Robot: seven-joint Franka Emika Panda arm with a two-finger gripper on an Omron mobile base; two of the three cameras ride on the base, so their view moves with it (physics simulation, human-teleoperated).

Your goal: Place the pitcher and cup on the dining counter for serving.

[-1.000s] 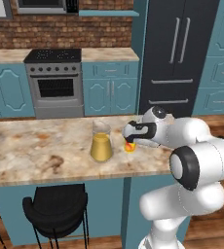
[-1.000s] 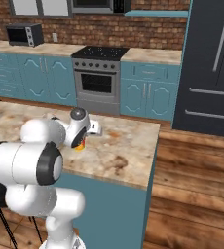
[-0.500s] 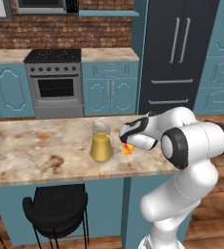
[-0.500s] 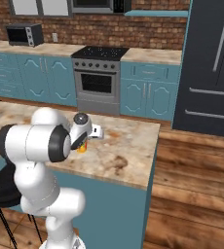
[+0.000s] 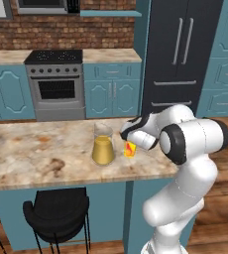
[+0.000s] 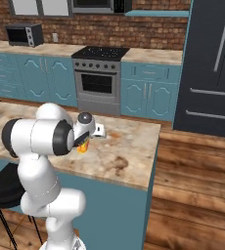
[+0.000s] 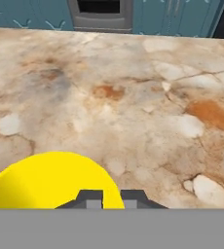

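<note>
Cup [image 5: 130, 149] sits on the counter [image 5: 31, 154], just beside the pitcher [image 5: 103, 145] at its 3 o'clock. Hand [image 7: 111, 198] hangs right over the cup, fingers nearly shut, gripping its rim.

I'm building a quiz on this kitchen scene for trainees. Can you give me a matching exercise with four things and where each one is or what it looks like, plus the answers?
Things:
1. pitcher
2. cup
3. stool
4. stove

Descriptions:
A. black, tucked under the near edge of the dining counter
B. against the brick wall, between teal cabinets
C. small and yellow-orange, right under the hand
D. clear glass with yellow-orange liquid, standing upright on the stone top

Pairs: 1-D, 2-C, 3-A, 4-B
</note>
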